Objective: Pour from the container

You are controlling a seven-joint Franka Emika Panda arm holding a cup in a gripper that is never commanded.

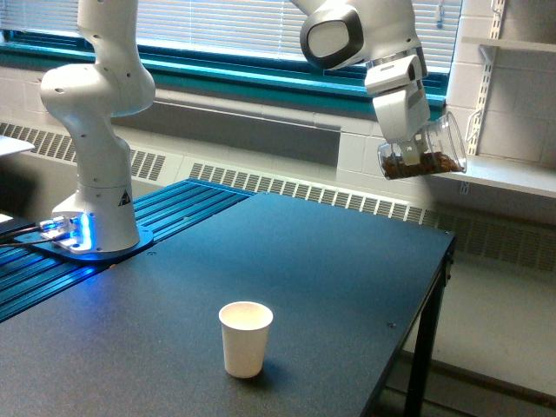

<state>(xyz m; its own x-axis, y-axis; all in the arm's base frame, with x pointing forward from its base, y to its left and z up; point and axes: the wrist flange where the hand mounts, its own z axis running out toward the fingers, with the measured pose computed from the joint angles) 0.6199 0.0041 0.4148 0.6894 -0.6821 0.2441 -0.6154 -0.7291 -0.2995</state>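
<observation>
We read no labels or writing. White gripper clamps clear plastic cup with brown contents (high above dark table), long axis near horizontal, mouth toward exterior view's right. White paper cup upright on table.

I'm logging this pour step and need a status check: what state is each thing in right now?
clear plastic cup: held high off the table, tipped on its side, brown contents lying along its lower wall.
gripper: shut on the clear plastic cup.
white paper cup: upright on the table, open top, apart from the arm; nothing visible inside.
black table: bears only the paper cup.
window blinds: lowered.
</observation>
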